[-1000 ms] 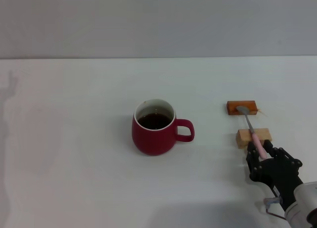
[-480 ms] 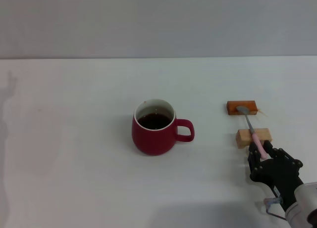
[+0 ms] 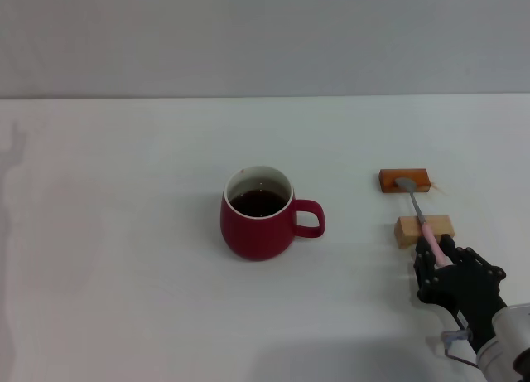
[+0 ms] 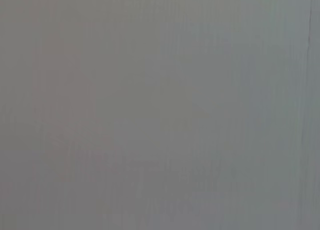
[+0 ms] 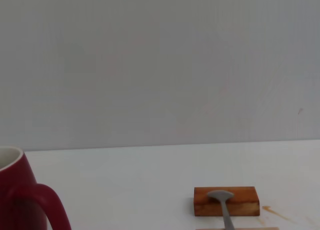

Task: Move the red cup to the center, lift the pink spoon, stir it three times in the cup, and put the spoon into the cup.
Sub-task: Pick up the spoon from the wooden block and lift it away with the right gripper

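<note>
Black right hand (image 3: 437, 254) around slim pink spoon (image 3: 418, 215)

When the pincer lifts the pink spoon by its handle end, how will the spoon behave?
The pink spoon looks thin and probably light and stiff. It bridges the orange-brown block and the light wooden block, so it may lift cleanly. Gripped near its end by the right pincer, its metal bowl could droop or swivel.

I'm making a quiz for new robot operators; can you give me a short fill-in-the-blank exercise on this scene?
1. The red cup has its handle pointing toward the robot's ____ side.
2. The pink spoon lies across ____ blocks.
3. The spoon's metal bowl rests on the ____ block.
4. The right gripper is at the spoon's ____ end.

Missing words: right; two; orange-brown; handle
</note>
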You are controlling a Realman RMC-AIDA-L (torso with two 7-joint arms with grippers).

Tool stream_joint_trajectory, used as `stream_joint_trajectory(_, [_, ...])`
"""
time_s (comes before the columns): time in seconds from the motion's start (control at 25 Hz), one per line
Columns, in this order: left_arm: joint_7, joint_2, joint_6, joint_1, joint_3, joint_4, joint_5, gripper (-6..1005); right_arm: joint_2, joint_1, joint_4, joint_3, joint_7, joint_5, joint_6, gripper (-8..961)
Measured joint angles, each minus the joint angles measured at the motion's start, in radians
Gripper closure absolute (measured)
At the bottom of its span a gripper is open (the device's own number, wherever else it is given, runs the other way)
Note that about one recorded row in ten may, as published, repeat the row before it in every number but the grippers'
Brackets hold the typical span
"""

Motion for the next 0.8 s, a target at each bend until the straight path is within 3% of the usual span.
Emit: stream_joint_trajectory(0.8, [-0.006,-0.005,0.026,0.014,0.0,-0.002,0.0,162,0.0,-0.006,-0.003,0.0,0.001,-0.001,-0.006,731])
